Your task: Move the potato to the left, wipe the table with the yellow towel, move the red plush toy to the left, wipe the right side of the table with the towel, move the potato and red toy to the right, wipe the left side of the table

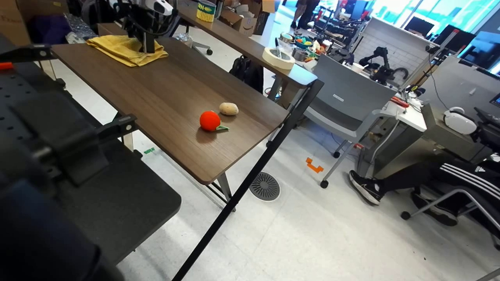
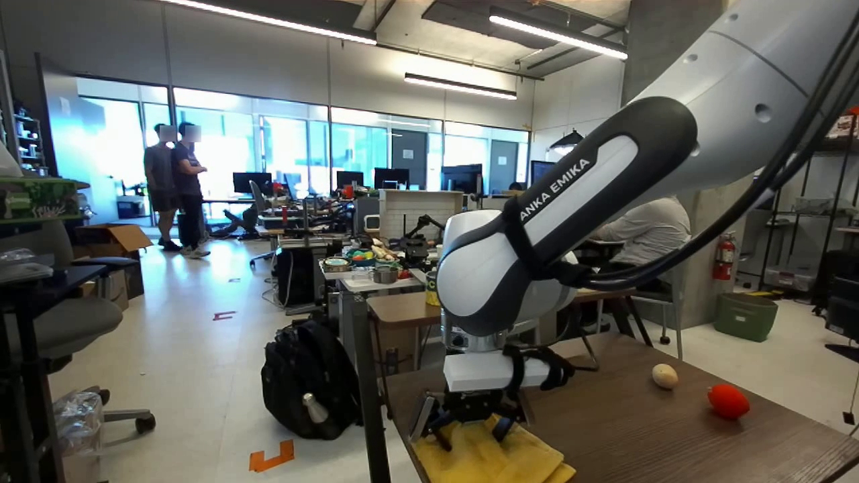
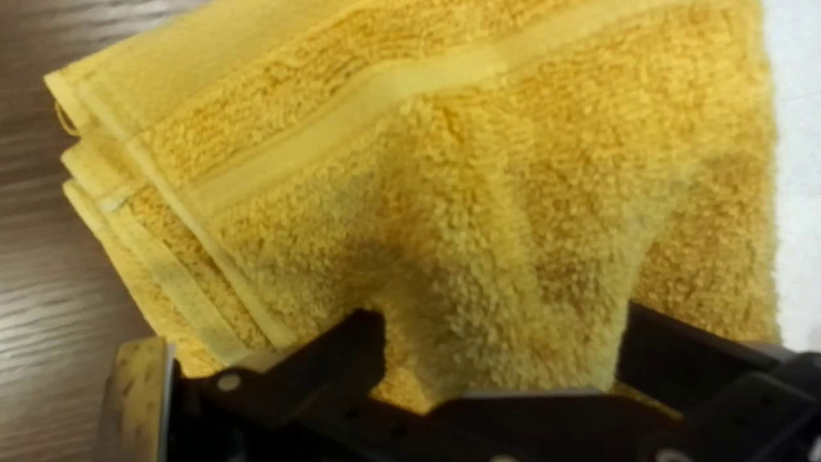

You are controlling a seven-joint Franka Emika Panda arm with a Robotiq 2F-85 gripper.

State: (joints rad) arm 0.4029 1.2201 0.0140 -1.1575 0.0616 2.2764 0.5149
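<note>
Wrist view: the jaws stand wide apart over the yellow towel (image 3: 481, 192), clamped on nothing, their black fingers (image 3: 356, 346) reaching down to the cloth on either side of a raised fold. The towel lies folded in layers, whose stacked edges show at the left; next to them is the dark wood grain of the bench (image 3: 38, 256), and a pale area borders the towel on the right. In both exterior views the towel sits at one end of the bench, beneath the jaws. The potato (image 1: 229, 109) and the red plush toy (image 1: 210, 121) lie well apart from it, toward the opposite end and close beside each other. A green strip (image 1: 222, 128) sticks out at the foot of the toy. In an exterior view the white arm (image 2: 476, 268) slants down from the upper right, and a black backpack (image 2: 312, 379) stands near the bench. In an exterior view, a can (image 1: 206, 11) and a roll of tape (image 1: 279, 63) rest on a narrower tabletop (image 1: 240, 42).
</note>
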